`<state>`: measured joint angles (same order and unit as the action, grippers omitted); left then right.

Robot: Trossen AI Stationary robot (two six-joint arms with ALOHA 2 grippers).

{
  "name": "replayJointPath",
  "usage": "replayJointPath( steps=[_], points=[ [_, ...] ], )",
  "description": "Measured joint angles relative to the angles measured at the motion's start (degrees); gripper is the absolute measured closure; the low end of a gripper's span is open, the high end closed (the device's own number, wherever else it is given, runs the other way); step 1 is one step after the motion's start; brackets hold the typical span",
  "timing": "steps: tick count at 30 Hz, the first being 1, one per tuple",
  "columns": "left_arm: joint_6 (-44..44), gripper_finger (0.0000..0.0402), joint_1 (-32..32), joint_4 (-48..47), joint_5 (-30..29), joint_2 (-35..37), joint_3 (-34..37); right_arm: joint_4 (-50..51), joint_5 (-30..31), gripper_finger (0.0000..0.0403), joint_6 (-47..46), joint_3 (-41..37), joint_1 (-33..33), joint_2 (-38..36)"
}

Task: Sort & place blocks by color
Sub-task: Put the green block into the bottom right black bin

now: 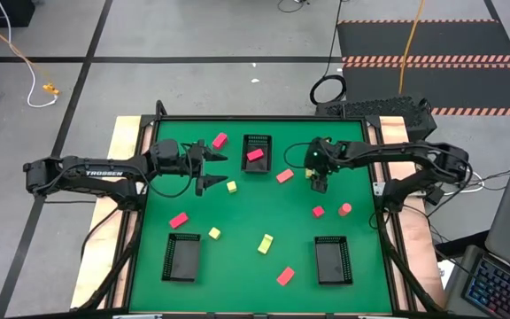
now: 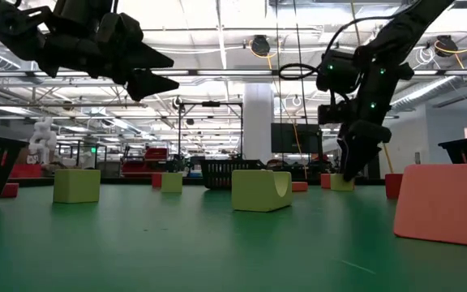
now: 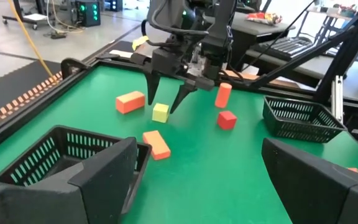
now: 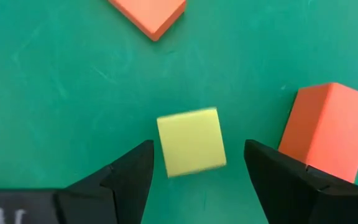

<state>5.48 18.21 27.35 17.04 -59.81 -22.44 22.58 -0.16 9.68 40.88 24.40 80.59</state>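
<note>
My right gripper is open and points down at the table's far right part. Its fingers stand on either side of a small yellow-green block that lies flat on the green mat, with a gap on each side. The left wrist view shows the same: right gripper astride the yellow-green block. A coral-red block lies close beside one finger. My left gripper is open and hovers above the mat left of the far tray. More blocks lie scattered, such as a coral-red one and a yellow-green one.
Three black mesh trays: the far middle one holds a red block; the near left and near right ones flank the front. A red cube and a coral cylinder stand near the right gripper. The middle of the mat has free room.
</note>
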Motion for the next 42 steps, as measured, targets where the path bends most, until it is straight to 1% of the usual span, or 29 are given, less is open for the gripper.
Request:
replayJointPath(
  steps=[5,8,11,15,17,21,24,28,30,36,37,40,42],
  points=[
    [0.69,0.0055,-0.67,-0.02,-0.05,0.0,0.0,-1.87,0.0,0.0161,1.2,0.02,0.0,0.97],
    [0.63,0.0055,-0.71,-0.07,-0.57,-0.12,0.0,-1.82,0.0,0.0174,2.22,0.02,-0.05,1.83],
    [0.82,0.0055,-0.73,-0.22,-1.24,-0.37,0.02,-2.43,-0.1,0.0207,2.49,0.0,-0.59,2.7],
    [1.79,0.0055,-0.71,-0.25,-2.32,-0.35,0.02,-5.28,-0.09,0.0278,3.33,0.0,-1.76,3.03],
    [2.22,0.0055,-0.73,-0.45,-2.32,-0.35,0.02,-6.63,-0.15,0.0279,3.48,0.0,-2.25,3.01],
    [2.73,0.0055,-1.06,-1.27,-2.35,-0.35,0.02,-5.59,-0.09,0.0279,2.5,0.04,-3.39,1.82],
    [2.91,0.0055,-1.15,-2.1,-2.37,-0.35,0.02,-2.14,-0.22,0.0279,0.95,0.0,-5.19,-0.19],
    [3.71,0.0055,-1.23,-2.29,-2.79,-0.35,0.02,2.07,-3.21,0.0279,-1.62,0.0,-8.56,-4.69],
    [3.71,0.0055,-1.45,-2.17,-3.19,-0.45,0.02,4.1,-4.5,0.0279,-3.09,0.0,-10.78,-7.4],
    [3.93,0.0055,-1.83,-1.96,-5.32,-0.68,0.0,11.1,-4.66,0.0279,-10.4,0.0,-19.1,-16.41],
    [3.95,0.0055,-1.85,-2.14,-5.33,-0.68,0.0,11.18,-4.75,0.0279,-11.67,0.0,-20.72,-17.87],
    [4.06,0.0055,-2.11,-2.4,-5.35,-0.7,0.0,10.61,-7.87,0.0279,-14.21,0.0,-25.8,-21.86],
    [3.91,0.0055,-2.15,-2.43,-5.35,-0.7,0.0,9.74,-8.35,0.0279,-16.28,0.02,-29.33,-23.71]
  ],
)
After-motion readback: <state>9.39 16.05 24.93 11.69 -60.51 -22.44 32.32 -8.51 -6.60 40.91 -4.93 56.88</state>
